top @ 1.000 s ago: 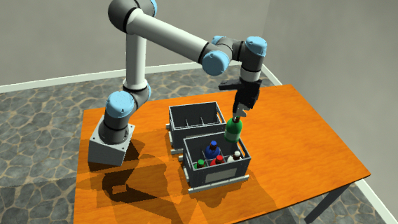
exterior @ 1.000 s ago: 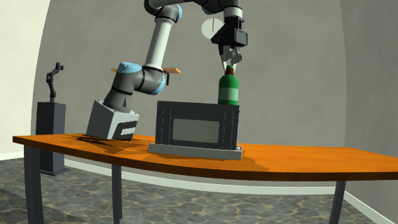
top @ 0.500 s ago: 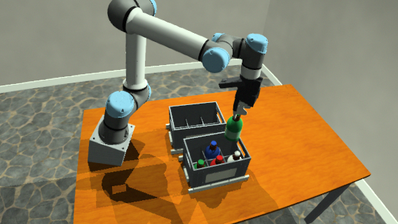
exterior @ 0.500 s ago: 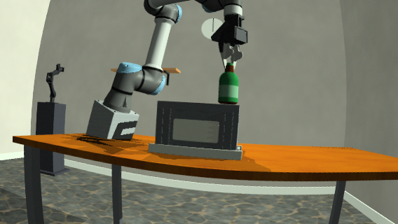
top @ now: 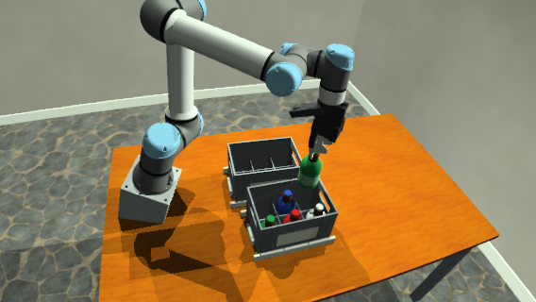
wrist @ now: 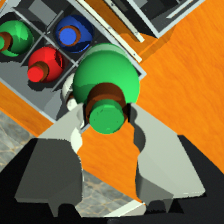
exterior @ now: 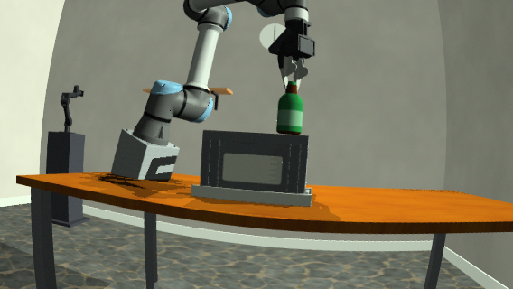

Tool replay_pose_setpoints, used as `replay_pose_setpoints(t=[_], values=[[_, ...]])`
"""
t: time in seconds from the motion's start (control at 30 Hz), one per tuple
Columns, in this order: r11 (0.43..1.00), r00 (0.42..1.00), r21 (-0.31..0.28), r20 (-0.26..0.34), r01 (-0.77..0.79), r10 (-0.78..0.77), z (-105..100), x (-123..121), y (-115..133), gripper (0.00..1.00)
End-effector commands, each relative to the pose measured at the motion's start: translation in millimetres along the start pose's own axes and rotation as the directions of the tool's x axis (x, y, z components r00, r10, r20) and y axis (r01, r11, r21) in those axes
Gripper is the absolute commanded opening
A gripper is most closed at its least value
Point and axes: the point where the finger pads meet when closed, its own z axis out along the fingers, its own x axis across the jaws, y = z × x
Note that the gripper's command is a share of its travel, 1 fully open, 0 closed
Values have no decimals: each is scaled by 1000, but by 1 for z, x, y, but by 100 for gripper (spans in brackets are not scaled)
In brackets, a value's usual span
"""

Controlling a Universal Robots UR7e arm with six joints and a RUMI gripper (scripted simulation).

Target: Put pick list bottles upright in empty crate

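Note:
My gripper [top: 319,150] is shut on the neck of a green bottle [top: 309,172] and holds it upright, clear above the far right corner of the full crate. The bottle also shows in the side view [exterior: 289,112] and in the wrist view [wrist: 106,90], with my fingers on its brown neck. In the full crate stand a blue bottle [top: 286,202], a red bottle [top: 293,216], a green bottle [top: 270,220] and a white bottle [top: 318,210]. The empty crate [top: 262,166] stands just behind it. The pick list is hidden from view.
The robot base [top: 148,189] stands at the table's left side. The two crates sit close together in the middle of the orange table. A small camera stand [exterior: 68,149] stands off the table at the far left in the side view.

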Motion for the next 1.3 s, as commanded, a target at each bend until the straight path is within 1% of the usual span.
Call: replay_pose_setpoints(t=[0.0, 0.1, 0.6, 0.67, 1.17, 1.27], values=[[1000, 1000, -2, -1, 0, 0, -1, -1, -11, 0], [1000, 1000, -2, -1, 0, 0, -1, -2, -13, 0], [1000, 1000, -2, -1, 0, 0, -1, -5, -43, 0], [1000, 1000, -2, -1, 0, 0, -1, -5, -43, 0], [1000, 1000, -2, -1, 0, 0, -1, -9, -73, 0], [1000, 1000, -2, -1, 0, 0, -1, -10, -75, 0]])
